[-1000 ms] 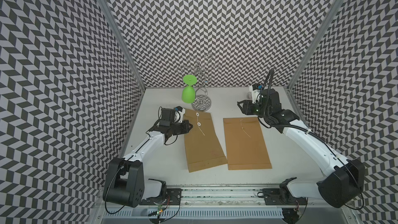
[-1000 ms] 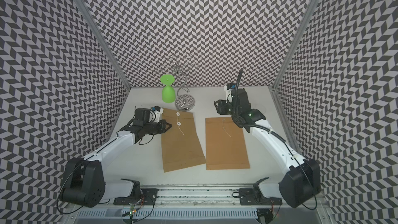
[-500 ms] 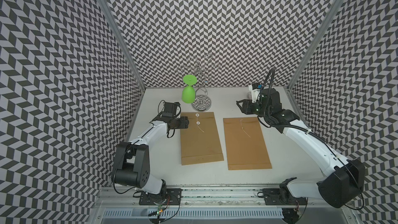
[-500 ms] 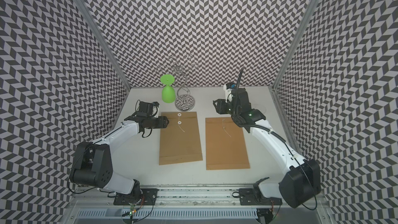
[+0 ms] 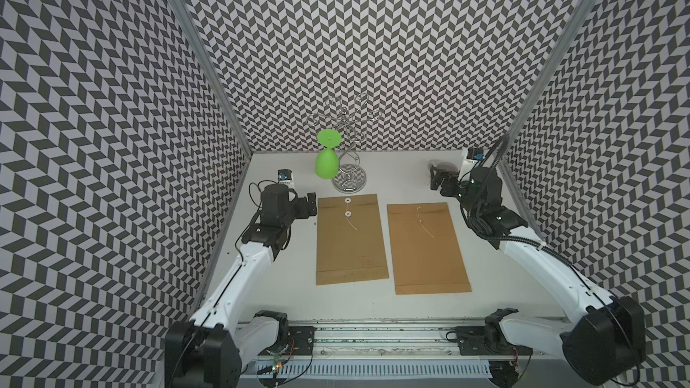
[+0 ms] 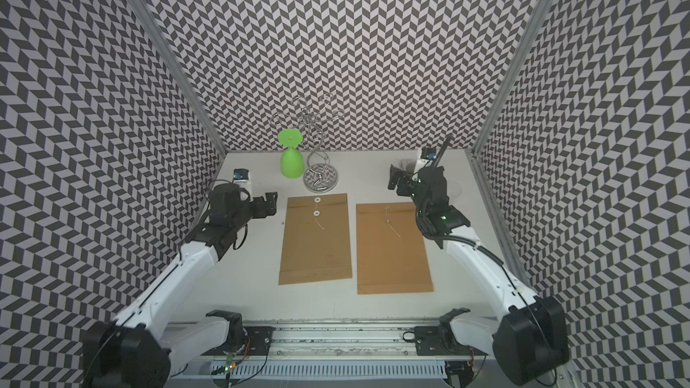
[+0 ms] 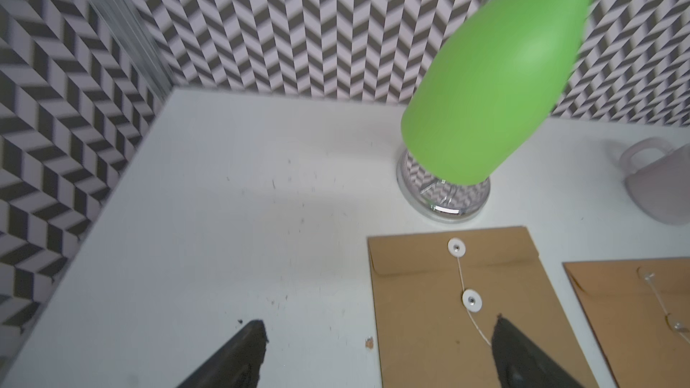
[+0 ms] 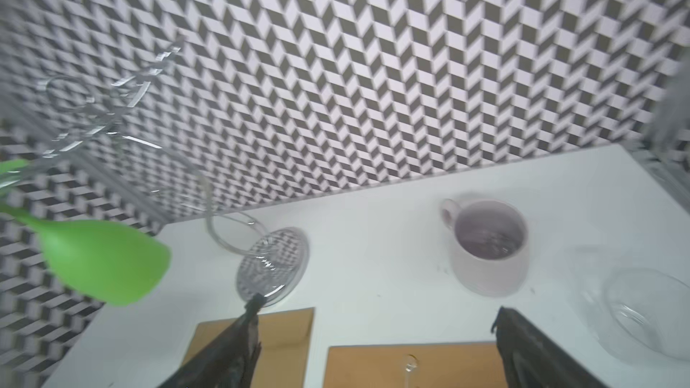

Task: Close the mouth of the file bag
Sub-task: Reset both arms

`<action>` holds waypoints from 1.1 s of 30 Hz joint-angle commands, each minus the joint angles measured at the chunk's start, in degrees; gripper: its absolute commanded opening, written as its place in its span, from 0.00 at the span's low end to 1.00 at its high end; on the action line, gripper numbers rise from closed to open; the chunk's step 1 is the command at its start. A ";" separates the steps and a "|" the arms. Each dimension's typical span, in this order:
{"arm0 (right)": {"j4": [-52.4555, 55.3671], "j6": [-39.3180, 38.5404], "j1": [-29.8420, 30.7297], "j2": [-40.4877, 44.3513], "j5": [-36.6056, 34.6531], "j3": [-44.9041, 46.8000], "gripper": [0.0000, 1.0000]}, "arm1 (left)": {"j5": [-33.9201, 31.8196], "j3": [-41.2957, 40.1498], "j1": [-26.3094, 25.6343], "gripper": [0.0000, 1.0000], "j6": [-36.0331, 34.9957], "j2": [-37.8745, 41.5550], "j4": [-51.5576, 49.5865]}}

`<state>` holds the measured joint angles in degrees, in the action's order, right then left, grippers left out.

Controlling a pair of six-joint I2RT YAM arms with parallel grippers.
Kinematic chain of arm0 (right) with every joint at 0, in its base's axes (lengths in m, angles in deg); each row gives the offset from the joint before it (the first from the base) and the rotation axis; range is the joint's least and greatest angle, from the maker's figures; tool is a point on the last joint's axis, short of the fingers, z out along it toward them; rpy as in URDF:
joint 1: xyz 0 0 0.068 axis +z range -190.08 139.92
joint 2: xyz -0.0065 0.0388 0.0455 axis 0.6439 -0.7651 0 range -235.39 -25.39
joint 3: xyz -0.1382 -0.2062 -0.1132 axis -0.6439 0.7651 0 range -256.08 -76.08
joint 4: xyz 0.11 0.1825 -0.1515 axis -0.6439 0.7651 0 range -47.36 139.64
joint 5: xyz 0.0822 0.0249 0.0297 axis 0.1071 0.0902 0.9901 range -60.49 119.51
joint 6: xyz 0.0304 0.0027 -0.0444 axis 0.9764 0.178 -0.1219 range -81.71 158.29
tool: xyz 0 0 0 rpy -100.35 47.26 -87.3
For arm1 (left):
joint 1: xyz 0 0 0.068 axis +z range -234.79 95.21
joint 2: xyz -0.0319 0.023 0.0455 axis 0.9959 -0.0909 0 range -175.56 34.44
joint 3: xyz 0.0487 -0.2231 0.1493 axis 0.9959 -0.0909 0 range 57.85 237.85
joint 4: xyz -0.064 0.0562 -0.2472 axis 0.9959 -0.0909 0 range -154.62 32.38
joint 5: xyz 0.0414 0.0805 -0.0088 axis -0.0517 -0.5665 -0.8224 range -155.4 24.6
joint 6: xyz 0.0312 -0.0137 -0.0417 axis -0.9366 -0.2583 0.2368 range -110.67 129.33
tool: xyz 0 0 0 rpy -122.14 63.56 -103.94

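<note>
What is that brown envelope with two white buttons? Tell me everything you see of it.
The envelope is a flat brown paper file bag lying on the white table, long side running away from the robot. Its flap is folded down at the far end. Two round white buttons sit there, one on the flap, one just below; a thin string runs from the upper past the lower, its end loose. A seam crosses the near end. Only the table seems to touch it.

Brown file bag (image 5: 351, 248), green glass (image 5: 327, 167), white table (image 5: 410, 173), black-and-white chevron walls (image 5: 373, 50)
</note>
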<state>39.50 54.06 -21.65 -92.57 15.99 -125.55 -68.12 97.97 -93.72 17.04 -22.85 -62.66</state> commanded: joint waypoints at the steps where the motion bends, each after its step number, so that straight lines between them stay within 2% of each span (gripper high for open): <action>1: -17.07 -4.81 -3.66 4.06 -18.49 8.37 0.99 | -10.36 -8.14 -0.57 0.99 -1.51 3.94 18.76; 4: -24.71 -7.83 -7.20 4.77 -22.21 16.99 1.00 | -22.09 -12.84 0.20 1.00 -0.71 3.90 27.03; 6: -28.19 -9.35 -7.24 3.44 -24.23 20.94 1.00 | -26.61 -16.20 1.91 1.00 1.16 3.17 32.13; 7: -29.29 -8.58 -7.22 2.15 -24.94 22.27 0.99 | -27.82 -18.53 3.18 1.00 2.45 2.21 35.62; 9: -31.84 -8.47 -7.20 -1.04 -24.11 24.21 0.99 | -26.71 -19.41 7.02 1.00 7.78 0.92 34.75; 12: -40.40 -11.22 -7.24 -5.67 -23.13 28.21 1.00 | -28.70 -20.27 8.51 1.00 5.88 -1.48 37.00; 16: -49.47 -10.77 -8.06 -10.04 -18.47 30.10 0.99 | -25.40 -23.75 10.59 0.99 9.63 -6.69 46.11; 18: -48.76 -10.43 -8.95 -13.31 -16.43 28.68 1.00 | -20.88 -24.38 10.21 0.98 9.30 -10.36 50.60; 24: -49.03 -10.86 -12.40 -13.80 -6.77 28.86 0.99 | -11.60 -27.36 6.54 1.00 -4.23 -20.96 70.11; 27: -53.90 -14.25 -13.41 -13.72 -1.54 30.65 0.99 | -8.55 -29.41 5.73 1.00 -7.31 -26.07 79.53; 30: -69.16 -17.13 -13.93 -19.86 4.71 35.87 0.99 | -6.48 -30.19 5.51 0.99 -8.74 -32.15 87.15; 31: -76.83 -17.71 -13.97 -22.77 4.77 38.29 0.99 | -6.75 -29.71 5.85 1.00 -8.78 -33.61 88.34; 32: -80.78 -17.59 -13.86 -23.80 3.95 39.14 0.99 | -5.79 -28.41 6.67 1.00 -7.64 -32.62 83.99; 33: -75.26 -16.87 -13.87 -22.21 3.00 38.11 0.99 | -5.17 -25.74 8.11 1.00 -5.35 -30.89 75.76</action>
<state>-24.13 39.22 -35.28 -113.75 16.23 -88.81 -76.49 69.09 -87.35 11.60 -55.12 13.82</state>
